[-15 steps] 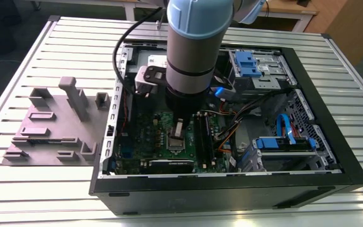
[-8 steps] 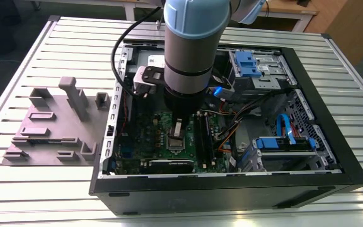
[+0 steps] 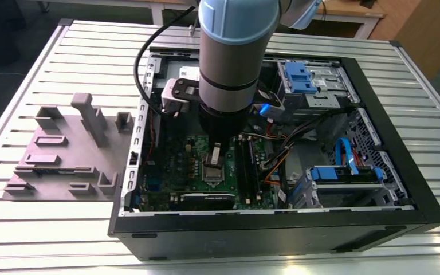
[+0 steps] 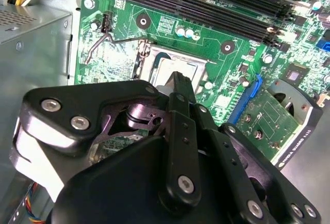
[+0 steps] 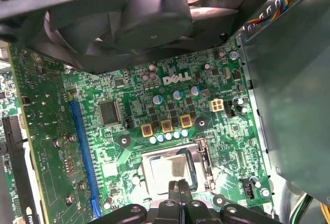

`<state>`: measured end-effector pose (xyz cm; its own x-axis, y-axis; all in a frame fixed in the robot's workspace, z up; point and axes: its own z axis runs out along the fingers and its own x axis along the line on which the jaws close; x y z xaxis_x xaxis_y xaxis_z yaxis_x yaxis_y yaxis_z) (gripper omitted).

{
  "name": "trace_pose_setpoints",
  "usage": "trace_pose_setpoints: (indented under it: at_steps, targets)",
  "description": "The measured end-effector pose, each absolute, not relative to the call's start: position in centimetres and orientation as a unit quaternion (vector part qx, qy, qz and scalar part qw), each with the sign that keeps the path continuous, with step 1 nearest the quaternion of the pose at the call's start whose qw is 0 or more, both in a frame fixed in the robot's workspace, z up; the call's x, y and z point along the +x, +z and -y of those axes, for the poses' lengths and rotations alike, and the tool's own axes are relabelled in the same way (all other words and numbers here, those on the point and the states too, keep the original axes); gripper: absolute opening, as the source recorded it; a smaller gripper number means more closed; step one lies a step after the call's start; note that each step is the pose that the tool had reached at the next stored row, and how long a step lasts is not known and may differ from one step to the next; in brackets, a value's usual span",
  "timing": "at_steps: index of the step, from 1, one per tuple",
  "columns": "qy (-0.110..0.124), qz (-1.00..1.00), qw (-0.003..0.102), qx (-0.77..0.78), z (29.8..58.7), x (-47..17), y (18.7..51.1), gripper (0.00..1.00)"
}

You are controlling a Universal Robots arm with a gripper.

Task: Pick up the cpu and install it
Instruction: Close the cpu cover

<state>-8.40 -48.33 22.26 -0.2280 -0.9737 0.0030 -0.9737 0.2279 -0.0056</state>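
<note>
- My pincer (image 5: pixel 178 193) hangs low inside the open computer case (image 3: pixel 373 223), fingertips pressed together in a thin dark wedge right over the socket (image 5: pixel 172 167) in the lower centre of the first wrist view.
- The cpu (image 5: pixel 170 168) lies flat in that socket, silvery top up, metal frame around it. I judge it seated, since it sits level with the frame.
- Clenched, yes, but on what? The tips meet at the chip's near edge and I cannot tell whether they touch it or only hover just above.
- The second wrist view looks over my black linkage: the fingers (image 4: pixel 181 87) point down onto the cpu (image 4: pixel 172 69) at mid-frame, and the bent wire lever (image 4: pixel 111 41) stands off the board at upper left, so I read the socket as not latched.
- The first wrist view gives what that one lacks: the fan housing (image 5: pixel 134 17) across the top and the blue slot (image 5: pixel 82 152) at left.
- The exterior view shows my arm (image 3: pixel 231 57) dropping straight down onto the green motherboard (image 3: pixel 197 172), with the grey parts tray (image 3: pixel 67 149) well apart at the frame's left.
</note>
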Motion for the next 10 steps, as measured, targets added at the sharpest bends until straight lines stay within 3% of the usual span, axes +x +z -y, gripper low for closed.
trace_pose_setpoints:
  at_steps: [10]
  targets:
    - [-0.006,-0.771,0.005,-0.637,48.46,-8.65,22.25,0.10]
